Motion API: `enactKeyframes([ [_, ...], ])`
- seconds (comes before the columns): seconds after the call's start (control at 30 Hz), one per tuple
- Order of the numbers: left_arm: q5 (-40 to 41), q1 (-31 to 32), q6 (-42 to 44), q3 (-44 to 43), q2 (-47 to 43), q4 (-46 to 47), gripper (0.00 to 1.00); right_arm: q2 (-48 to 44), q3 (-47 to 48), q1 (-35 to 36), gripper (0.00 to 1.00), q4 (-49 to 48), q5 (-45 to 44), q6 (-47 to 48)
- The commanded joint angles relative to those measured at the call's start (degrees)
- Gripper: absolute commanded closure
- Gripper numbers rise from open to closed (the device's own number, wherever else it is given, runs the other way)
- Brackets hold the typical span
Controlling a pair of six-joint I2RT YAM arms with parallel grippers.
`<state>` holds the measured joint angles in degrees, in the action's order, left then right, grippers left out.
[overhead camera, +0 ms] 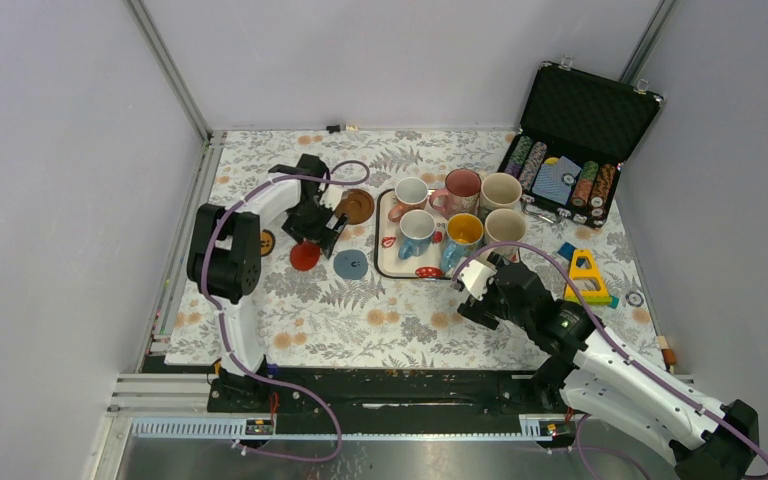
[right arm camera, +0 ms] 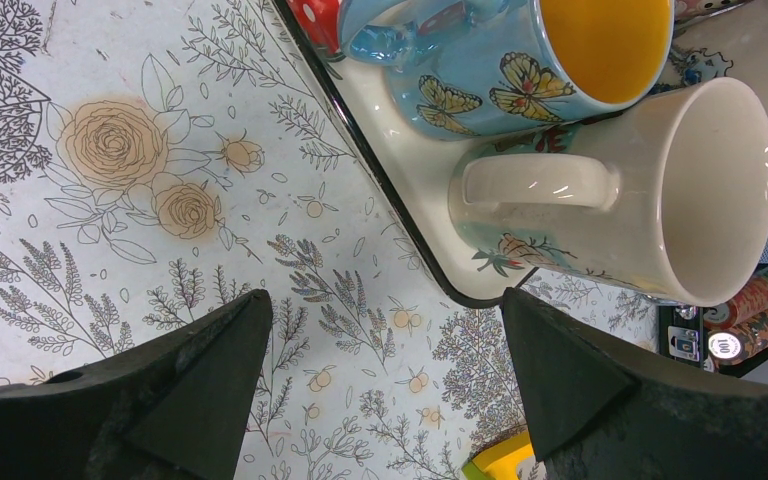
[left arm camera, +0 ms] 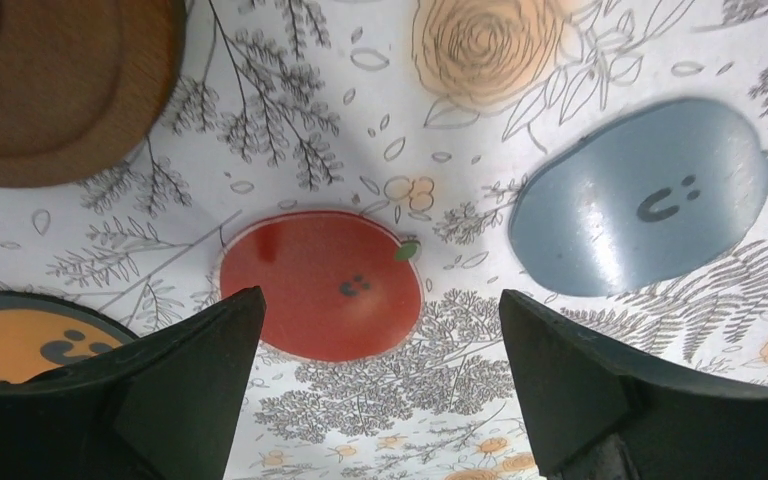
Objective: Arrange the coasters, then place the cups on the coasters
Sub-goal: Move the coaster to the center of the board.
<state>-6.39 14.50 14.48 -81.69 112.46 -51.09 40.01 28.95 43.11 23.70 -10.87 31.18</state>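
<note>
Hovering with jaws spread wide and empty, the left gripper (left arm camera: 380, 305) has the red coaster (left arm camera: 320, 285) lying flat on the table (overhead camera: 360, 320) just ahead between its fingers, toward the left edge; the right gripper (right arm camera: 382, 300), also open, is well apart

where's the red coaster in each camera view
Top view: the red coaster lies left of centre, on the flowered cloth.
Left wrist: the red coaster is mid-picture, slightly low.
Right wrist: not in it.
Shared landmark: the grey-blue coaster, just right of it in both.
</note>
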Motion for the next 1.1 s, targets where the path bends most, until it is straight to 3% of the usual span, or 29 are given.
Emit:
enactKeyframes([
  [0.0,-1.81,-0.36,-0.77,-3.52,2.79,-0.67,0.10,-0.31,0.53,-0.42,0.07,-0.85,0.08,-0.32],
  [0.73,-4.12,-1.19,-0.74,6.20,-2.19,7.61,0.14,-1.38,0.01,-0.45,0.07,-1.31,-1.34,0.14],
  [1.07,-5.92,-4.01,-1.04,5.14,-0.97,5.96,0.18,-0.03,1.07,-0.40,0.08,-0.33,-0.64,-0.64],
])
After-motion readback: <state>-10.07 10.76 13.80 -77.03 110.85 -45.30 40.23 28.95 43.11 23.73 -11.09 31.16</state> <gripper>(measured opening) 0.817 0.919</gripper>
